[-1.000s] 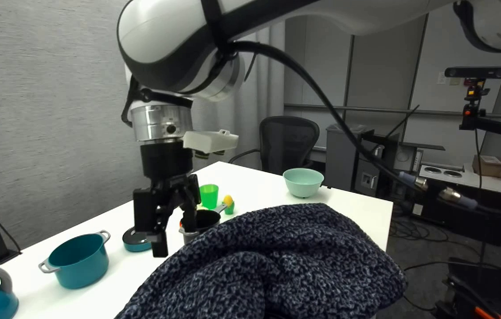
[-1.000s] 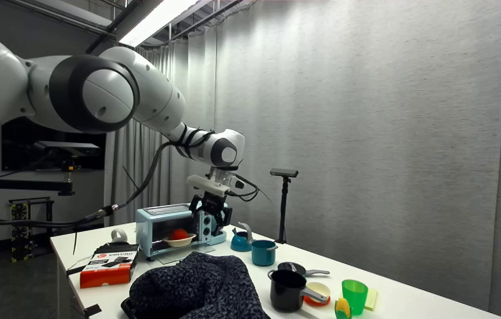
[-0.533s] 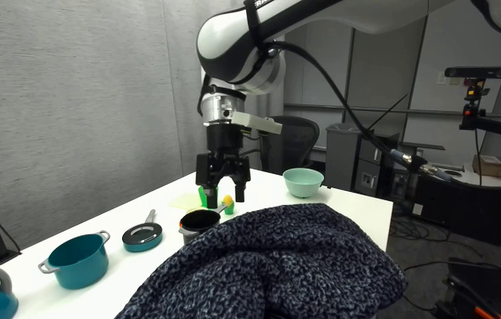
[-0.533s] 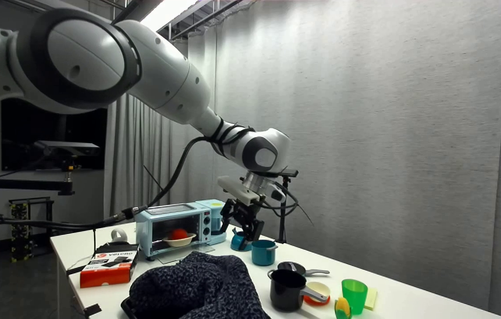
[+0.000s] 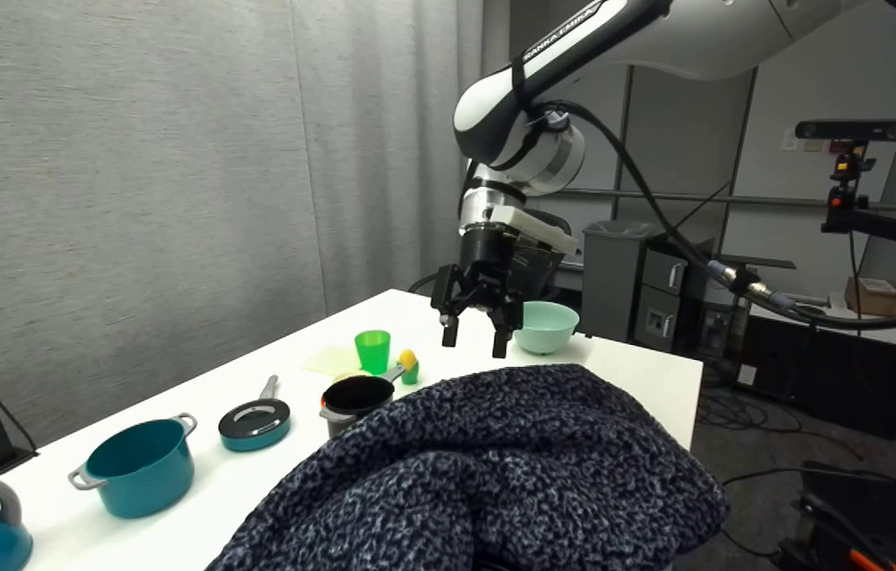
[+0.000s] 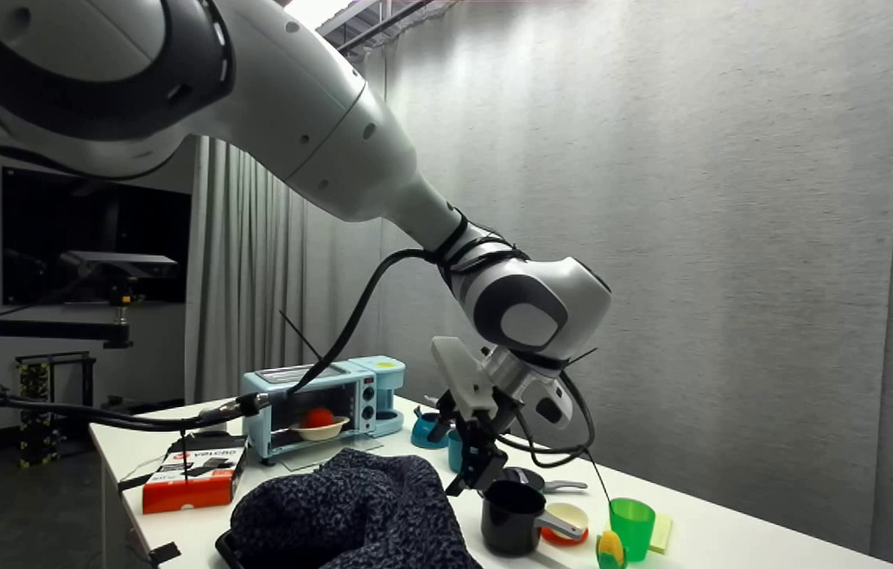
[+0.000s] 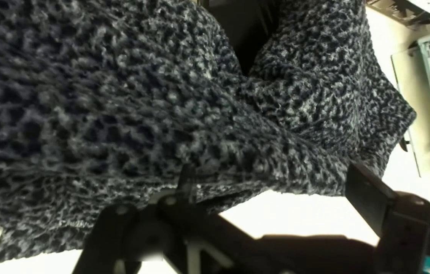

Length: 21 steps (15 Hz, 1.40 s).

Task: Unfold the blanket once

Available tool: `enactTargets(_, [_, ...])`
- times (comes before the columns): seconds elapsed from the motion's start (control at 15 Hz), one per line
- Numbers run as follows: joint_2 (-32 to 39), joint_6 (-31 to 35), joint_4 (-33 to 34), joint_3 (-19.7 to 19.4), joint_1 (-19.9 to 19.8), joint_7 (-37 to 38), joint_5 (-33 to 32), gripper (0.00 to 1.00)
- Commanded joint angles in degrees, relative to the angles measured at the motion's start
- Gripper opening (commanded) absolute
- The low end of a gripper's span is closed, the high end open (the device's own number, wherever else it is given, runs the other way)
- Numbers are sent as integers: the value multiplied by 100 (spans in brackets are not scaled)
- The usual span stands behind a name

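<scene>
The hand (image 5: 476, 337) has its jaws spread wide at the edge of the blanket (image 5: 543, 468); whether they touch it I cannot tell. The blanket lies heaped in folds over the surface (image 5: 234, 503), and in an exterior view a black rim (image 6: 227, 549) juts from under it; what the rim belongs to is hidden. Near the blanket stands a black pot (image 6: 506, 528), its inside too dark to read. Next to the pot, a small cream bowl (image 6: 569, 515) sits in an orange dish (image 6: 565, 540), near a see-through green cup (image 6: 633, 525) and a yellow-and-green corn piece (image 6: 611, 549). A mint bowl (image 5: 549, 327) stands partly behind the hand, its bottom out of sight. A flat pan (image 5: 255, 427), a teal pot (image 5: 148, 480) and a kettle (image 5: 4, 547) stand farther along, the teal pot's inner wall showing. The light-blue toaster oven (image 6: 257, 419) holds a shallow cream bowl (image 6: 320, 432) with a round red thing (image 6: 318, 416) in it. Near the oven lies a Velcro box (image 6: 186, 495), its contents hidden. Behind the surface stands a grey bin (image 5: 613, 277), a liner (image 5: 621, 229) over its rim.
</scene>
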Motion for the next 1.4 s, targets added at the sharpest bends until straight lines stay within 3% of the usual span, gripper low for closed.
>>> enactTargets(0.0, [-192,322,-458,-48,-334,-1112,412,100])
enactTargets(0.27, [91,20,-228,-144,-329,-1875,-335,100])
enactTargets(0.67, [541,511,-7,-122,-5,-1828,-1364,100])
enactTargets(1.0, [970,710,280,96,19,-1961,-1458,100])
enactTargets(1.07, [1019,652,356,160,-20,-2032,-1409,75])
enactTargets(1.13, [1044,573,413,225,-95,-2139,-1324,74])
enactTargets(1.33, [1096,400,530,317,-276,-2373,-1131,49])
